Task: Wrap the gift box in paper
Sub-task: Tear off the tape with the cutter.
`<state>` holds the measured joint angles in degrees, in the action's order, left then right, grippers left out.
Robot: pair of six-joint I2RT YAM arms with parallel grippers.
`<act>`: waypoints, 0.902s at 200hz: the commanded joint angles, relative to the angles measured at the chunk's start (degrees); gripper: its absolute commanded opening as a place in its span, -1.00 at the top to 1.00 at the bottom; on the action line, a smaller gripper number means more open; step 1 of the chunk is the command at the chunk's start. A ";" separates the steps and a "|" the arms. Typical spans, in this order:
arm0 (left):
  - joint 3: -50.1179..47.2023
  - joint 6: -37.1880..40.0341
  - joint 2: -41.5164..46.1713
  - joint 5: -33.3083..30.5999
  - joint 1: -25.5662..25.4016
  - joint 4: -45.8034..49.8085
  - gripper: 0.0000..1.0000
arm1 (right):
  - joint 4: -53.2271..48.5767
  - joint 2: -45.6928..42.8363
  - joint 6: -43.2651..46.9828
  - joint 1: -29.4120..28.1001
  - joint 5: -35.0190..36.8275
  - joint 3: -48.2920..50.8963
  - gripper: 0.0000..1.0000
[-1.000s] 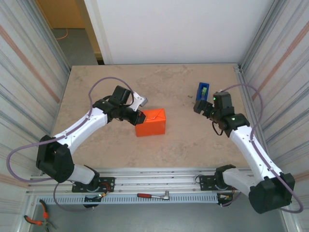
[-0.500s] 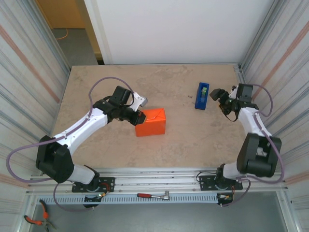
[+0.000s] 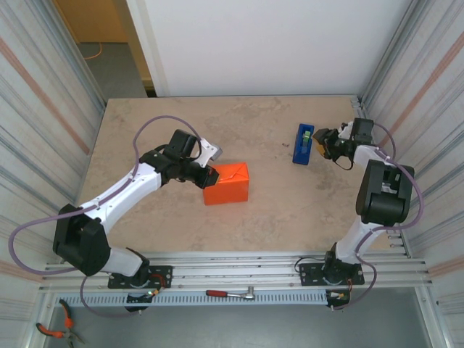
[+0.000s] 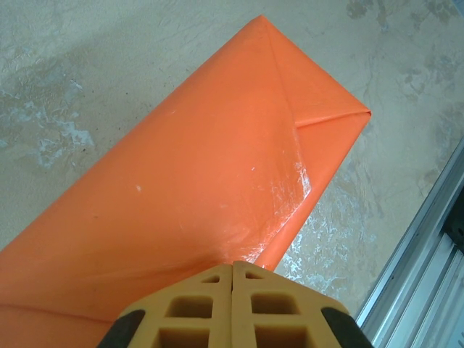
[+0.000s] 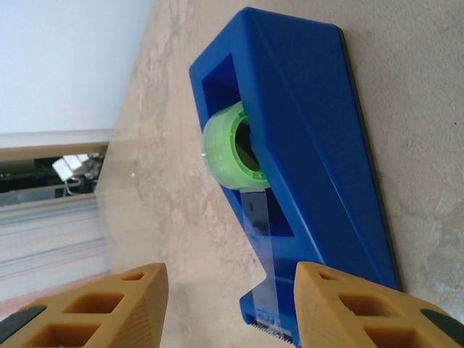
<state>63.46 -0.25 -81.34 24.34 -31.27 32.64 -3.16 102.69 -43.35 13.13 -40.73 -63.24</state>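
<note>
Whole gift box out of sight inside the folded paper

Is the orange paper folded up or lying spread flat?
Folded. The paper forms a closed, box-shaped parcel, with a triangular flap creased over one end.

The table has a beige, stone-patterned top with a matte finish. A plain white wall closes the far side. Ribbed metal panels stand on the left and on the right. At the far left, an opening shows a yellow-orange wall and a grey floor. Aluminium rails run along the near edge. Lighting is even and diffuse.
</note>
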 commanded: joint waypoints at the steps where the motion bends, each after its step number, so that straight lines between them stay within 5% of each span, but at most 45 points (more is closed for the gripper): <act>1: -3.70 0.02 -4.35 -6.17 -0.52 7.79 1.00 | 1.41 2.12 -0.95 -0.36 -2.40 -1.59 0.05; 180: -3.63 0.25 -4.79 -6.17 -0.51 7.87 1.00 | 2.80 7.42 -1.03 -2.27 -4.78 -2.29 0.49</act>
<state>63.46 -0.25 -81.47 24.32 -31.27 32.67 -1.04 108.75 -43.53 11.40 -43.79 -63.99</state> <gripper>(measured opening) 0.059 0.261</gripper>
